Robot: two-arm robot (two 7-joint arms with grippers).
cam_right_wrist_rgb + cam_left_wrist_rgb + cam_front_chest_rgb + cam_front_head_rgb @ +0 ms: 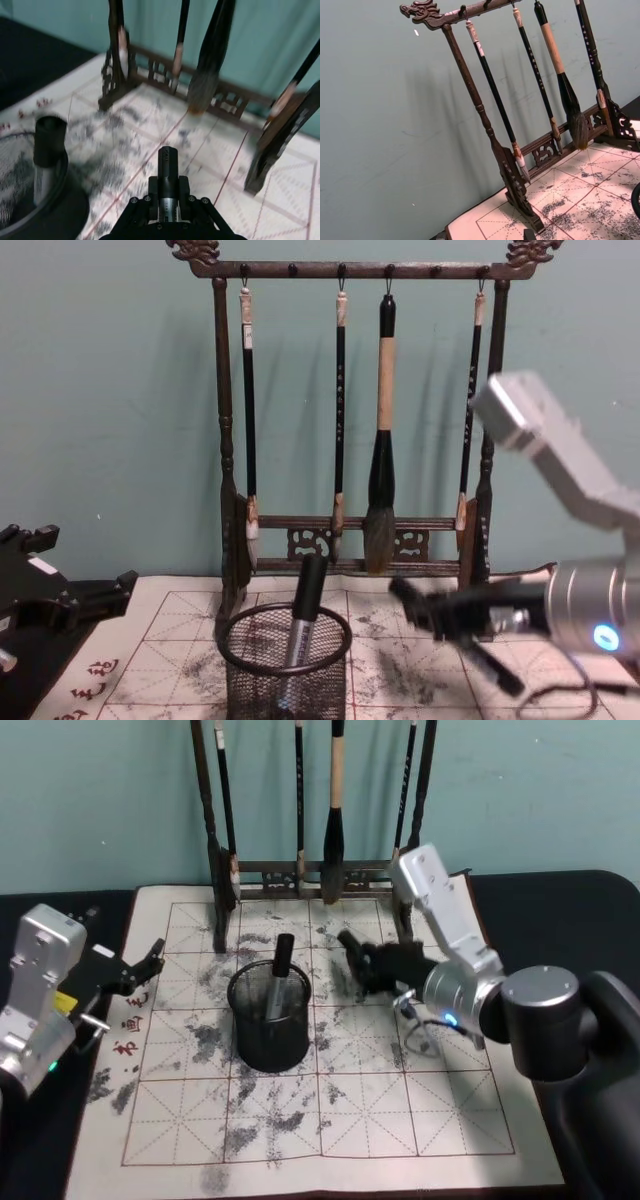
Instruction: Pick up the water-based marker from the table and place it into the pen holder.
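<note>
Water-based marker (281, 965) stands tilted inside the mesh pen holder (268, 1042), cap proud of the rim; another, still to be placed, is in the right pincer. Right pincer (350, 942) hovers just beside the holder, low over the calligraphy mat (400, 1120); it is closed on the marker. Left pincer (152, 960) idles at the mat's left edge, slightly apart. Risk: a careless approach clips cap or rim and topples the holder, or snags the brush rack (290, 872) behind.
</note>
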